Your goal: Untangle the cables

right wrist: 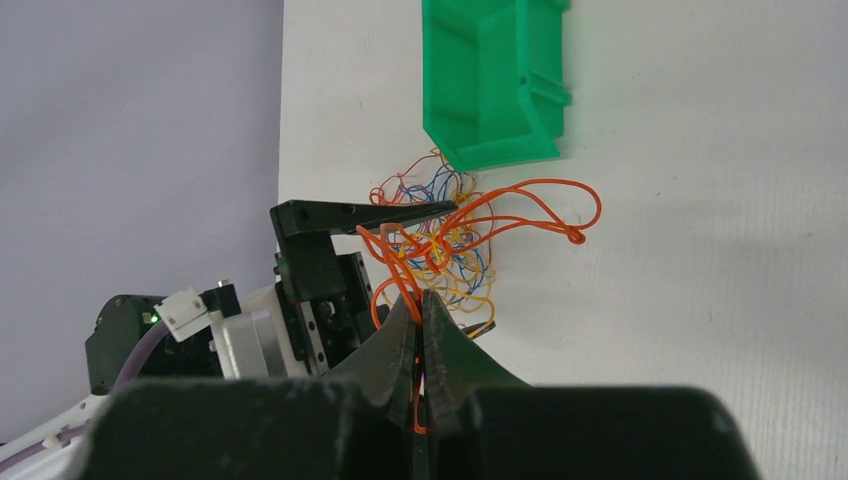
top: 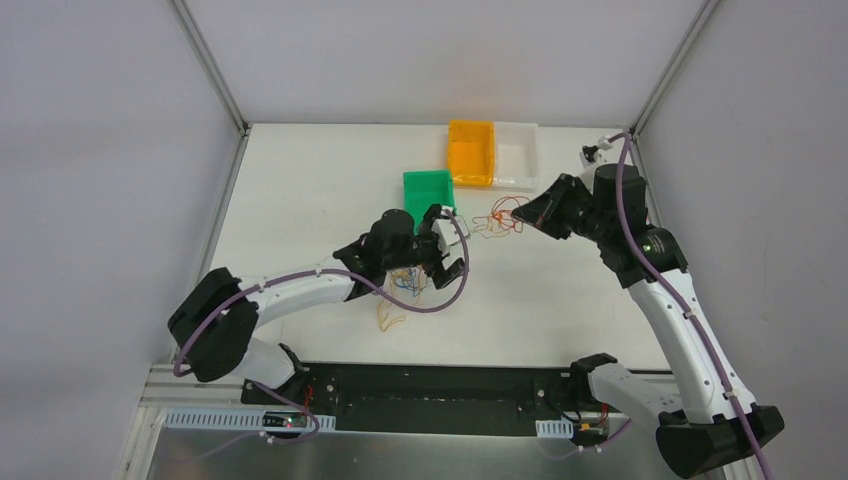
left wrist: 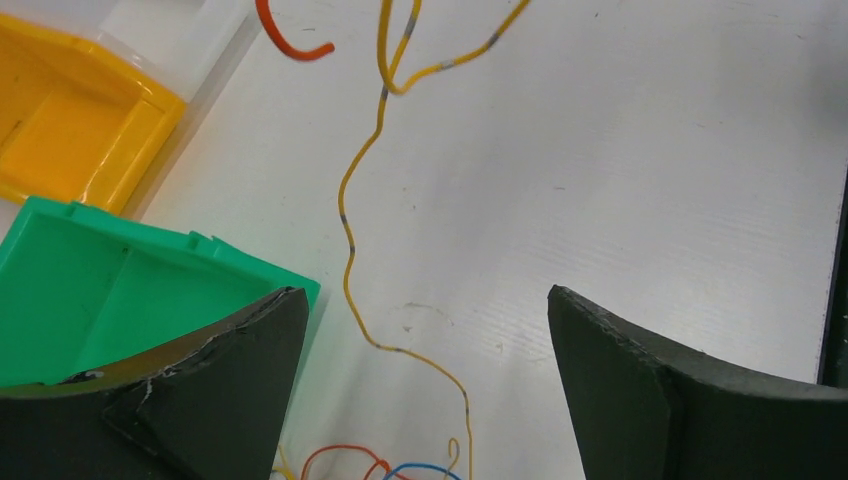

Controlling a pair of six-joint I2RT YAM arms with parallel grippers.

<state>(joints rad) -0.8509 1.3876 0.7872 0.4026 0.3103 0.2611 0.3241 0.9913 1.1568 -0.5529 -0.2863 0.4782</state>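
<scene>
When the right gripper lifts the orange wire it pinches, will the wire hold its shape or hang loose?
Probably floppy: the orange wire lies in loose curls, far thinner than the right gripper pinching it. Likely light, yet it seems to thread through the tangle, so other strands may drag along.

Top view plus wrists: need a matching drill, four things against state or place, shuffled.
1. left gripper
2. right gripper
3. green bin
4. white bin

a. shut on an orange cable
b. far edge, right of the orange bin
c. open
d. bin nearest the left gripper

Pairs: 1-c, 2-a, 3-d, 4-b
</scene>
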